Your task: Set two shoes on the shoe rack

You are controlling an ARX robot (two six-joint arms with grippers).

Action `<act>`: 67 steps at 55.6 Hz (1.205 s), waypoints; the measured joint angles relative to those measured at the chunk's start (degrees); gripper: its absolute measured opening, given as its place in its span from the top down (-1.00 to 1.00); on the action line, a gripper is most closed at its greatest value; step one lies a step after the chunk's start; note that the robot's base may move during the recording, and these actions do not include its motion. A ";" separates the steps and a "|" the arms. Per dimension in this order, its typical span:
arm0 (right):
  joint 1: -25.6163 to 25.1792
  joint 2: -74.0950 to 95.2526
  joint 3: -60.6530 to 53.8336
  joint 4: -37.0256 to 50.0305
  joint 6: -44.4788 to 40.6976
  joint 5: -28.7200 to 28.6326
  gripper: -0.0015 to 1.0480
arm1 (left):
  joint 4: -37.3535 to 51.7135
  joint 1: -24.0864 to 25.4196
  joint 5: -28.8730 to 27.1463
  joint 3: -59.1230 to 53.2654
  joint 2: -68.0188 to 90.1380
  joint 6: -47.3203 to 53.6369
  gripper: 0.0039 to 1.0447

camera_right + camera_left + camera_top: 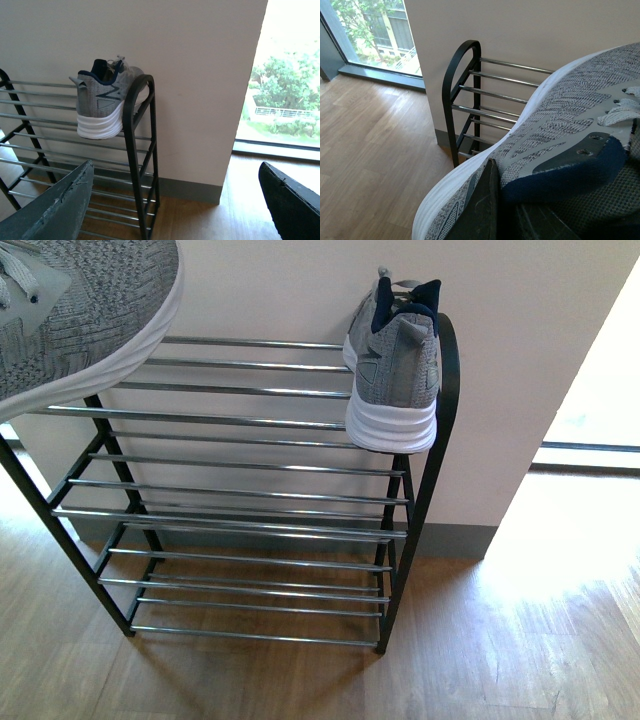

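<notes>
While left gripper [510, 216] pinches knit sneaker [560, 125] | right gripper [175, 169] spread | second sneaker [395, 375] on silver-rod rack [250, 421].

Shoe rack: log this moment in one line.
left end effector: shut on held sneaker, off shoe rack | right end effector: open | placed sneaker: top tier

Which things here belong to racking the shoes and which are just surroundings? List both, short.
Job: held sneaker, in the left gripper; sneaker on the top tier; shoe rack; open right gripper.
Surroundings: wall; wood floor; window.
</notes>
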 joint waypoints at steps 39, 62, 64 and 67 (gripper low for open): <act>0.00 0.00 0.00 0.00 0.00 0.00 -0.82 | -14.73 -2.93 13.35 46.36 49.79 -35.74 0.98; 0.00 0.00 0.00 0.00 0.00 -0.02 -0.82 | -22.64 -5.68 12.79 59.89 62.03 -39.67 0.98; 0.00 0.00 0.00 -0.02 0.00 -0.02 -0.82 | -23.17 -5.86 12.74 61.11 62.75 -38.60 0.98; 0.00 0.00 0.00 0.00 0.00 -0.02 -0.82 | -23.69 -6.08 12.81 62.25 63.25 -37.18 0.98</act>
